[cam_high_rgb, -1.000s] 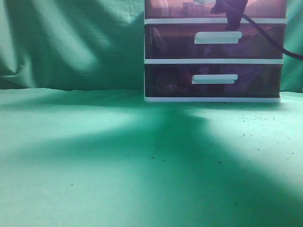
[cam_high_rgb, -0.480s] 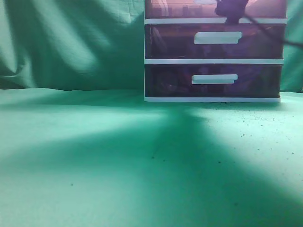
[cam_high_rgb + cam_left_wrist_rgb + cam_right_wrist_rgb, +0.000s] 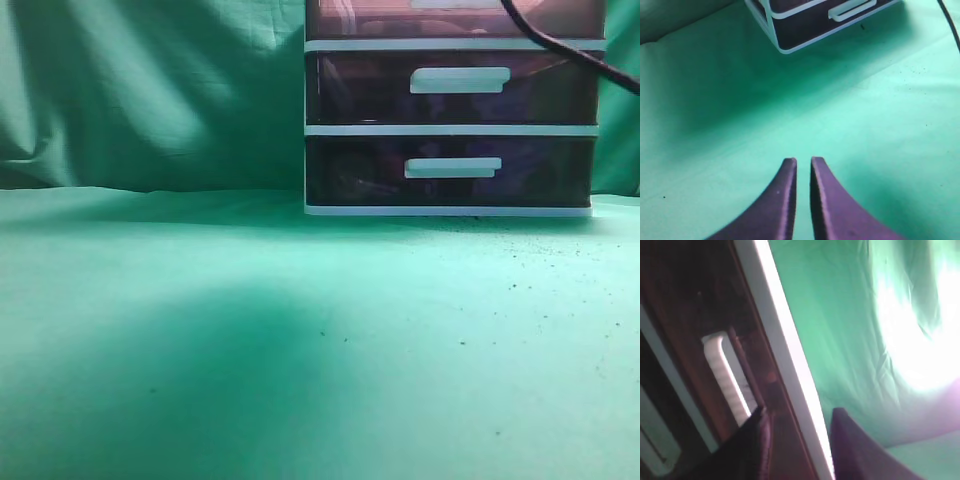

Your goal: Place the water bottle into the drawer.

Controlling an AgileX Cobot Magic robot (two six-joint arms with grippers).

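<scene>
While spread, right claw [image 3: 797, 427] nears drawer [image 3: 705, 330] handle [image 3: 725, 375].

my left gripper [image 3: 803, 172] ends in two dark purplish-black fingers [image 3: 782, 200], smooth and matte, each broad at the base and curving inward to a narrow, squared tip. their inner edges run straight and catch a faint pale sheen. my right gripper [image 3: 797, 440] shows the same dark fingers [image 3: 852, 450], though the wrist picture is blurred and the one beside the bright backdrop takes on a violet tint, probably from the glare. in the exterior view a thin black cable [image 3: 570, 48] of mine slants across the upper right corner. i can make out no screws or markings on any of it.
</scene>
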